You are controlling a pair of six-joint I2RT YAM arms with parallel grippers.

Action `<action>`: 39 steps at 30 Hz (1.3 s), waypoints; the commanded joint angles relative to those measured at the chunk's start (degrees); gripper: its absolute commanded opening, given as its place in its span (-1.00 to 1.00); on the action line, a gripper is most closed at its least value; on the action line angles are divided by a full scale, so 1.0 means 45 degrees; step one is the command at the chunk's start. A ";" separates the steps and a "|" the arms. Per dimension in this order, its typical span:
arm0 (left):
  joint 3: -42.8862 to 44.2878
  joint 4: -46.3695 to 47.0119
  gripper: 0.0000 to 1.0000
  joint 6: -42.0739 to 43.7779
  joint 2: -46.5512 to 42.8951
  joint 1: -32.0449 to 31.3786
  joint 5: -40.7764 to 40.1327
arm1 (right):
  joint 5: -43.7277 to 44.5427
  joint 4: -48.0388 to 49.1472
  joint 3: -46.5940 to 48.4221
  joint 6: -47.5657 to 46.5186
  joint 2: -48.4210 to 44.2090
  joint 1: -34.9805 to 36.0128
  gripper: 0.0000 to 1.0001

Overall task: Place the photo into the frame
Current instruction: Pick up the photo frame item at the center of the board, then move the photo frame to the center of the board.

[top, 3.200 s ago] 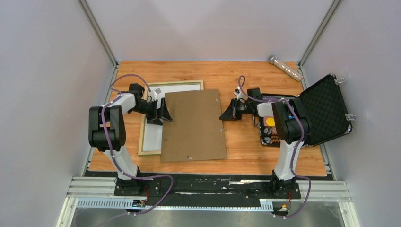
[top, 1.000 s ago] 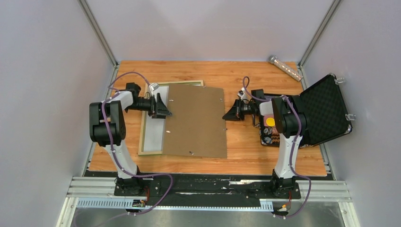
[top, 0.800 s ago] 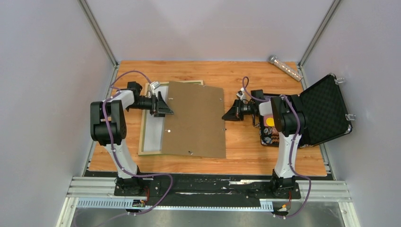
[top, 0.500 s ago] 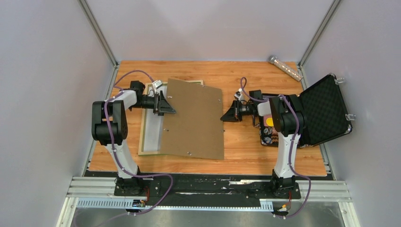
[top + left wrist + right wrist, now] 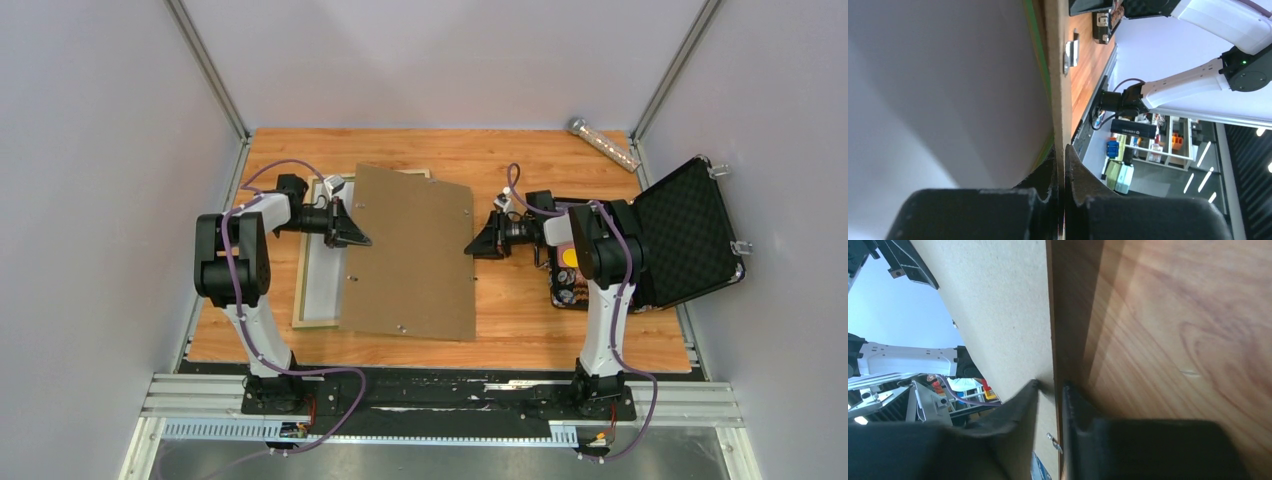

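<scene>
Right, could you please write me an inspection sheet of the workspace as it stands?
Surface: wooden table, no spills seen.
Job's things: frame lies back up at left, photo white side up inside it; backing board overlaps its right part.
Clutter: open black case at right; metal cylinder at far right corner.
Grippers: left gripper shut on the board's left edge; right gripper open, astride its right edge.
Cables: purple cables loop along both arms.
Surroundings: pale enclosure walls; shelves with bins and ceiling lights seen beyond.

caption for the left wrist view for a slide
Left end effector clamped on the edge of the brown backing board
</scene>
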 commanded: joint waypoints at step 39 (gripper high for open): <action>0.4351 -1.0099 -1.00 0.8742 0.1165 0.4897 -0.1030 | 0.6480 -0.4231 0.4766 -0.2434 -0.0115 0.2869 0.26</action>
